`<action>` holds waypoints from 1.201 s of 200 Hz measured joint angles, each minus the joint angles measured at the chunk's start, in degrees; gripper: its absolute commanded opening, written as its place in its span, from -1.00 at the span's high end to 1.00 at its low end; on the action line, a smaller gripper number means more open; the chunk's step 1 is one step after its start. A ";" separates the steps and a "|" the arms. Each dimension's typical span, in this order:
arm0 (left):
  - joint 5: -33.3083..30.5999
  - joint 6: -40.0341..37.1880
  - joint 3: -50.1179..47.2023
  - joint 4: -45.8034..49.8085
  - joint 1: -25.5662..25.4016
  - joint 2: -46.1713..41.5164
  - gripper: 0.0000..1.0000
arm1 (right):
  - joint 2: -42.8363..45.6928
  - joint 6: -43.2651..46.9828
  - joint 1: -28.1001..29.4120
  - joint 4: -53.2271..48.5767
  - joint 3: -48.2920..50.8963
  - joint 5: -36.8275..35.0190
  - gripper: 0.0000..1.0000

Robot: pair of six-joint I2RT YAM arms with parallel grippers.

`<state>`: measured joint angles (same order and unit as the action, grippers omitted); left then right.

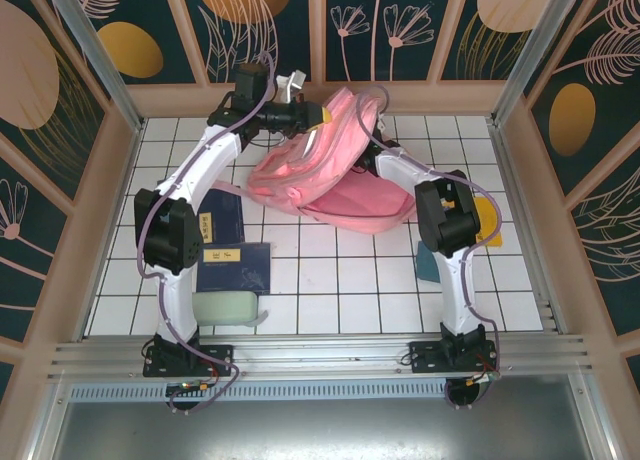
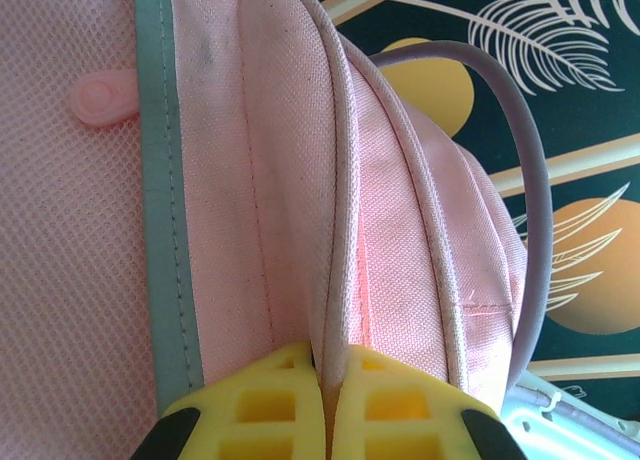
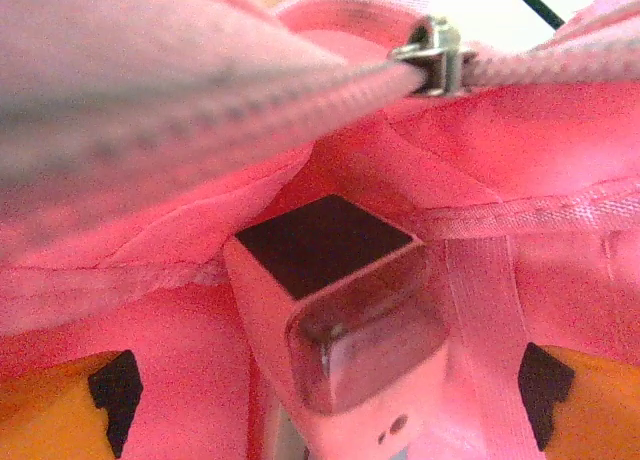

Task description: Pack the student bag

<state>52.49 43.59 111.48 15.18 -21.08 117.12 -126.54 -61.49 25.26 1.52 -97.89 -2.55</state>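
Two grippers work the student bag (image 1: 320, 175), lying toward twelve o'clock on the table (image 1: 330, 280). The left gripper (image 2: 325, 405) pinches its rim; the right gripper (image 3: 328, 405) is spread inside, above a small pink box (image 3: 335, 300). If the pinch slips, the opening could collapse onto that arm.

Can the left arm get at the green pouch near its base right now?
Probably not yet: the left gripper is shut on a fold of the student bag, far from the green pouch, and would have to let go first.

student bag (image 1: 320, 170) far centre on table (image 1: 340, 280), books (image 1: 245, 275) near left
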 measured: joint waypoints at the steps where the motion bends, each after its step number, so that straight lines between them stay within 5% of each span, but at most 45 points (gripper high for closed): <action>1: 0.00 0.00 0.00 0.00 0.00 0.00 1.00 | 0.00 0.07 0.00 0.02 0.02 0.00 -0.98; 55: -0.46 0.02 2.78 0.09 0.02 2.19 1.00 | 7.39 9.90 -0.04 -4.00 5.92 1.09 -0.94; 125: -0.76 0.20 -0.02 -3.58 -0.74 3.08 1.00 | 44.30 18.95 -1.33 -15.43 30.08 -5.86 -0.98; 155: -1.64 -0.07 -6.40 -7.96 -2.67 2.62 1.00 | 57.42 17.25 -10.01 -22.21 42.73 -8.76 -0.98; 202: -4.15 -1.07 -12.87 -10.91 -4.09 1.22 1.00 | 64.67 14.82 -27.17 -28.02 60.35 -5.44 -0.97; 240: -5.20 -0.33 -15.54 -13.94 -4.48 0.24 1.00 | 63.98 16.26 -30.23 -26.99 65.40 0.79 -0.97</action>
<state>47.29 43.27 95.94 1.23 -25.56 117.36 -62.57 -45.23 -4.97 -25.47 -32.49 -1.76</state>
